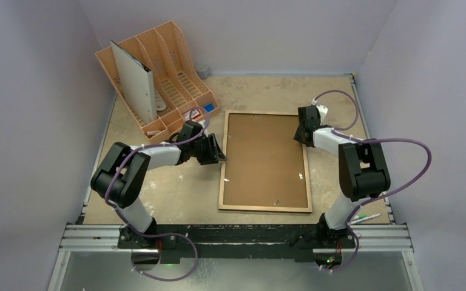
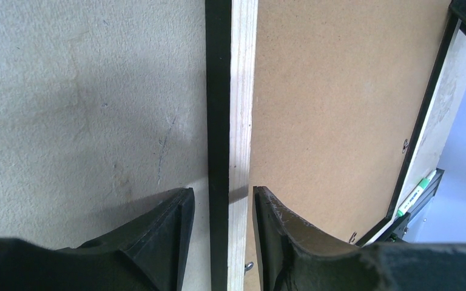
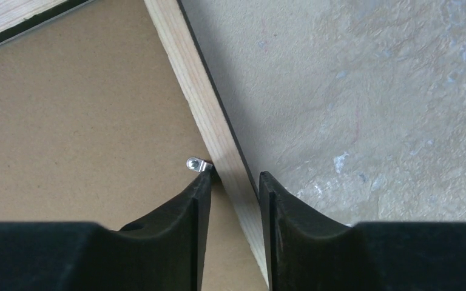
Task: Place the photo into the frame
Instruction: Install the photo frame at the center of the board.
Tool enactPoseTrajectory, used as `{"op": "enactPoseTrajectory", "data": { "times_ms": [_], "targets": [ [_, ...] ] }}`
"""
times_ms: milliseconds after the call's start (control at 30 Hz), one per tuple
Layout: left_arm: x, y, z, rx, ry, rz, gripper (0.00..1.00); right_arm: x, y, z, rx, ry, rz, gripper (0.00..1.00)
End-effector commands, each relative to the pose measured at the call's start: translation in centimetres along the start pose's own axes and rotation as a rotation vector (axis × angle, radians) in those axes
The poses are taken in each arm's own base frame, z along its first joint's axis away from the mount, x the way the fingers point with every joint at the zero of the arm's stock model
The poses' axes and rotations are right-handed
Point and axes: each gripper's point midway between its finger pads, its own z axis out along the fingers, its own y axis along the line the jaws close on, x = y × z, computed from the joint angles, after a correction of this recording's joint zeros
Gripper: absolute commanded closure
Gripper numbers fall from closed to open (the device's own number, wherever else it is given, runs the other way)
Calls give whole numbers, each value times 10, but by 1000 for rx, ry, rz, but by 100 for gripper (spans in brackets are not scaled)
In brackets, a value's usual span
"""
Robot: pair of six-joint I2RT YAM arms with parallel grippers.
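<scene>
The frame (image 1: 266,208) lies flat mid-table, light wood face up, with the brown backing board (image 1: 266,160) and its small clips inside the rim. My left gripper (image 1: 220,156) is open and straddles the frame's left rim (image 2: 243,91), with a gap on the outer side. My right gripper (image 1: 303,140) straddles the right rim (image 3: 188,66) near the far corner, and its fingers are closed against the rim beside a metal clip (image 3: 195,164). The photo's printed face shows in no view. A grey-white sheet (image 1: 135,82) stands in the organizer, and I cannot tell if it is the photo.
A peach file organizer (image 1: 176,54) stands at the back left, with small items (image 1: 209,109) at its foot. A green-and-white pen (image 1: 367,216) lies near the right arm's base. Walls close in the table on three sides.
</scene>
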Motion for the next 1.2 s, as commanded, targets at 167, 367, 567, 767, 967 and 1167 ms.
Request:
{"op": "enactPoseTrajectory", "data": {
  "times_ms": [167, 367, 567, 767, 967, 1167],
  "targets": [
    [6, 18, 1, -77, 10, -1, 58, 7, -20, 9, 90, 24, -33, 69],
    [6, 18, 1, -76, 10, 1, 58, 3, -15, 9, 70, 11, -15, 72],
    [4, 16, 1, -72, 6, 2, 58, -31, -8, -19, -7, -146, 95, 49],
    [3, 13, -2, -65, -2, -3, 58, -39, 0, -59, -119, -159, 154, 29],
    [2, 8, -8, -49, -12, 1, 58, 21, -21, -74, -73, 40, 193, 28],
    [5, 7, -14, -39, -18, 6, 53, 90, -33, -92, -108, 215, 266, 25]
  ]
}}
